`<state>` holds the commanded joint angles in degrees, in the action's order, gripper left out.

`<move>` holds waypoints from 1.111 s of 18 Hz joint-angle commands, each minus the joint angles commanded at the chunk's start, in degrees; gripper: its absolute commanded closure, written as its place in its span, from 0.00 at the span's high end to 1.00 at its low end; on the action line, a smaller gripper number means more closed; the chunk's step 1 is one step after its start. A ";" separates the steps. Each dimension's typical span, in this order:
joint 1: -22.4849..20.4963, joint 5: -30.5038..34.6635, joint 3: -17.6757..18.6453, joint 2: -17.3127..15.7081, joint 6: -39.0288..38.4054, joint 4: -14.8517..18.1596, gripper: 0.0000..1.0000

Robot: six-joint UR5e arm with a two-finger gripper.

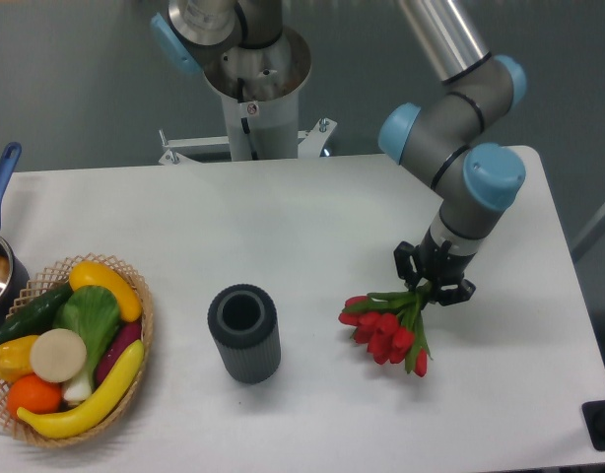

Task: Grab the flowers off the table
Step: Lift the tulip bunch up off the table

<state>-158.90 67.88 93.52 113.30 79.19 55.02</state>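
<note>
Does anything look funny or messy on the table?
Nothing is spilled or broken. The one odd sight: the bunch of red tulips hangs heads-down and slanted from the black two-finger tool, stems pinched, not standing in the dark grey ribbed cylinder vase nearby.
</note>
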 joint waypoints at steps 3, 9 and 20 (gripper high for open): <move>-2.29 -7.66 -3.34 -2.38 -0.44 0.09 0.33; -7.38 -25.92 -6.77 -4.67 -8.34 0.00 0.33; -12.57 -40.72 -7.30 -6.25 -12.92 0.00 0.33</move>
<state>-171.47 27.16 86.22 107.05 66.27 55.02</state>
